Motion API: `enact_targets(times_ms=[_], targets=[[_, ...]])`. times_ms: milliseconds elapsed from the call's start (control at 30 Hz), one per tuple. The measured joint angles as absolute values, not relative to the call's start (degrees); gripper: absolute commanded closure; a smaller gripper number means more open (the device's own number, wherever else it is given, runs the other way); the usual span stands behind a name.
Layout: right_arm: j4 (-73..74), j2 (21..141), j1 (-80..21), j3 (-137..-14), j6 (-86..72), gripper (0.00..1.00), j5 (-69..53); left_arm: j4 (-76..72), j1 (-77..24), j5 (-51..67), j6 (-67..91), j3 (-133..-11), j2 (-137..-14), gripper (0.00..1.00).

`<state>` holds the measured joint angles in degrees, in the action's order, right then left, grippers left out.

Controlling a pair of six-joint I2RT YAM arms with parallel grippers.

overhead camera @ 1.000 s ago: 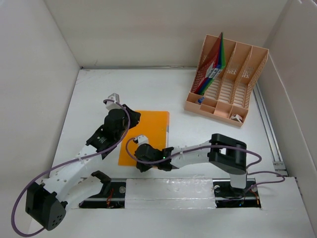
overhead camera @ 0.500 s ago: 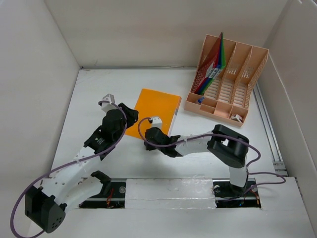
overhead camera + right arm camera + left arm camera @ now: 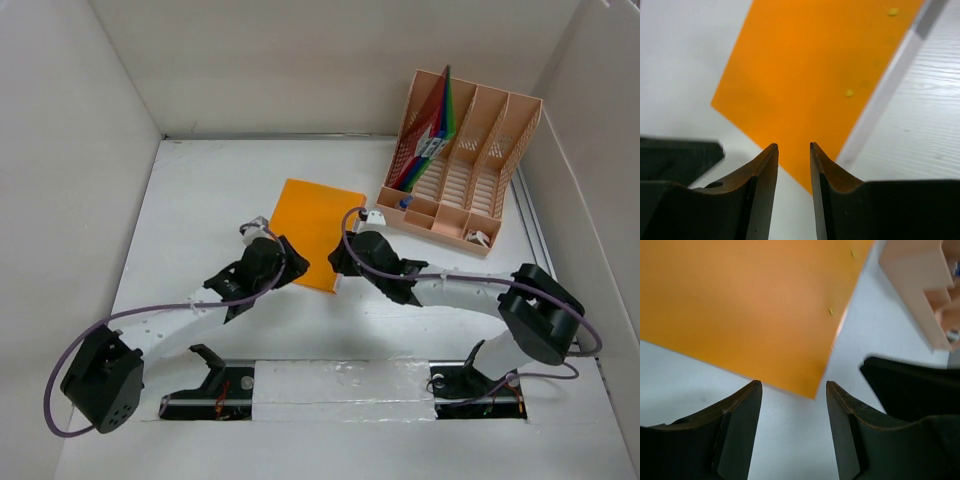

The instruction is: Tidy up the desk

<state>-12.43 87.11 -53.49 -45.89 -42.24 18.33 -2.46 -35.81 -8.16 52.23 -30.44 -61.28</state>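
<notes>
An orange folder (image 3: 320, 225) lies flat on the white desk (image 3: 200, 200), just left of the peach file rack. My left gripper (image 3: 296, 266) is at the folder's near edge, open; in the left wrist view the folder's (image 3: 750, 305) near corner sits just beyond its fingertips (image 3: 792, 390), with only bare desk between them. My right gripper (image 3: 338, 262) is at the same near corner from the right. Its jaws (image 3: 792, 147) stand a little apart, holding nothing, with the folder (image 3: 830, 65) ahead of them.
The peach slotted file rack (image 3: 470, 170) stands at the back right, with coloured folders (image 3: 430, 130) upright in its left slot and a small white item (image 3: 478, 238) in a front compartment. Its corner (image 3: 920, 285) shows in the left wrist view. White walls enclose three sides.
The orange folder has moved from mid-desk up and right toward the rack. My right gripper travelled the same way, while my left moved toward the front; both have since opened.
</notes>
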Motion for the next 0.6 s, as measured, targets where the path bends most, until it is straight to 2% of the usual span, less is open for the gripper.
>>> enact_targets(times_ms=[233, 467, 600], targets=[[-11.9, 83.5, -47.9, -42.4, -41.8, 0.62, 18.2, -7.5, -49.3, -7.5, 56.0, -29.6, -64.3, 0.46], [-12.0, 75.7, -45.5, -41.2, -41.5, 0.62, 17.5, -15.1, -50.1, -4.9, 60.0, -29.6, -75.8, 0.48], [-12.0, 71.6, -44.5, -39.1, -41.4, 0.62, 17.1, -16.5, -51.2, -4.9, 60.7, -29.6, -77.9, 0.49]])
